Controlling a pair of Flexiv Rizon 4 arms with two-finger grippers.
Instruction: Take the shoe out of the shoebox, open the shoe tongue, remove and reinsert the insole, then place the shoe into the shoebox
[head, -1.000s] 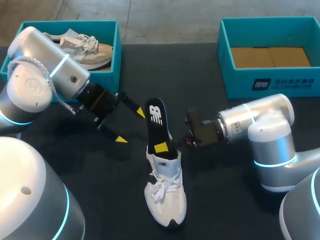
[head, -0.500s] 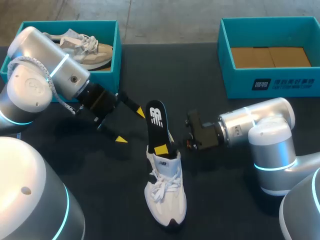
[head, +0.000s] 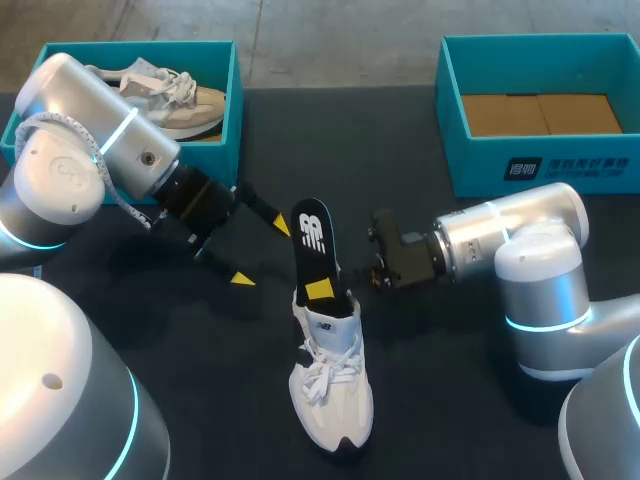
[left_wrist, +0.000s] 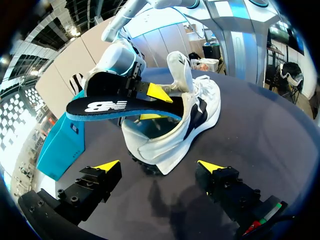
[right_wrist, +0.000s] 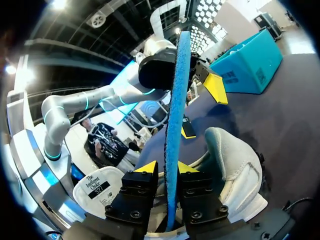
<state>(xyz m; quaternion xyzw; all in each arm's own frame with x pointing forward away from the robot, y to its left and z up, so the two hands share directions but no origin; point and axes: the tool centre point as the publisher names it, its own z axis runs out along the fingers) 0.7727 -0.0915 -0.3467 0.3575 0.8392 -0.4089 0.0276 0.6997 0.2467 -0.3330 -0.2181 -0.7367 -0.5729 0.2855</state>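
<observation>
The black insole (head: 312, 233) is sticking up out of the white sneaker (head: 332, 390), which is lying mid-table (head: 200, 400). The right gripper (head: 322, 291) is pinching the insole between nearly closed fingers. The left gripper (head: 262, 252) is hanging wide open and empty just beside the sneaker, with the empty teal shoebox (head: 540, 165) sitting well apart.

Dark table (head: 440, 400) holds white shoe (head: 332, 385), left shoebox (head: 140, 46), right shoebox (head: 560, 165).
</observation>
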